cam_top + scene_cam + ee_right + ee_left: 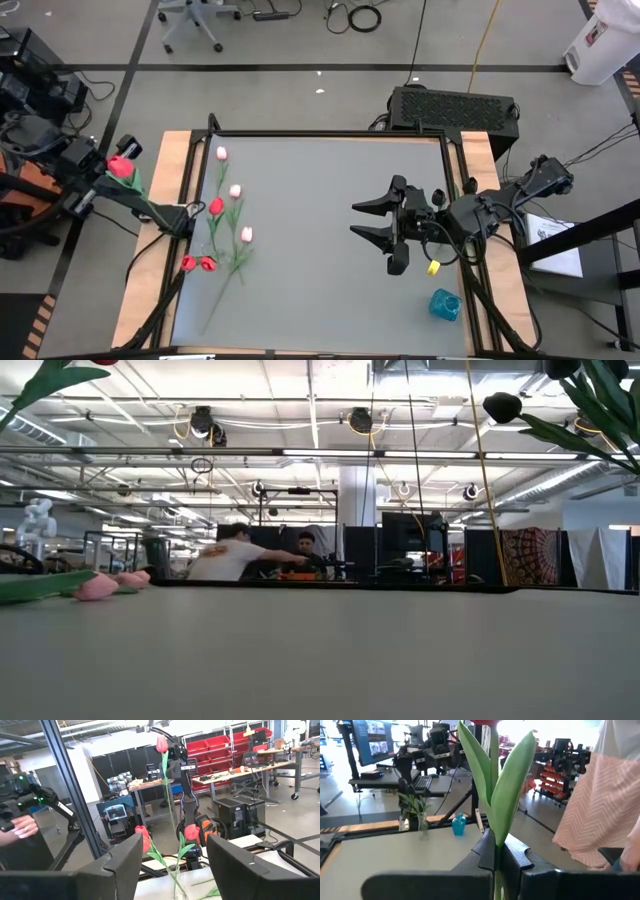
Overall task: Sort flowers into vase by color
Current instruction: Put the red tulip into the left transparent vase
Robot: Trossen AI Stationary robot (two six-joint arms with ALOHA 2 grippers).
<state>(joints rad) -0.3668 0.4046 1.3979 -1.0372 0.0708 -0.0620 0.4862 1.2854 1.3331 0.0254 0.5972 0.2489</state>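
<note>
While the left gripper (100,180) pinches a red tulip's (121,167) thin stem at nine o'clock, soft-headed flowers (222,235) lie on the matte grey bench (320,240); the right gripper's (370,220) fingers gape empty.

Small blue bottle (445,304) — grey table (320,230).

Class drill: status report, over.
Left gripper shut on red tulip, off table's left edge. Right gripper open, empty. Loose tulips remain. Nothing in the way.
</note>
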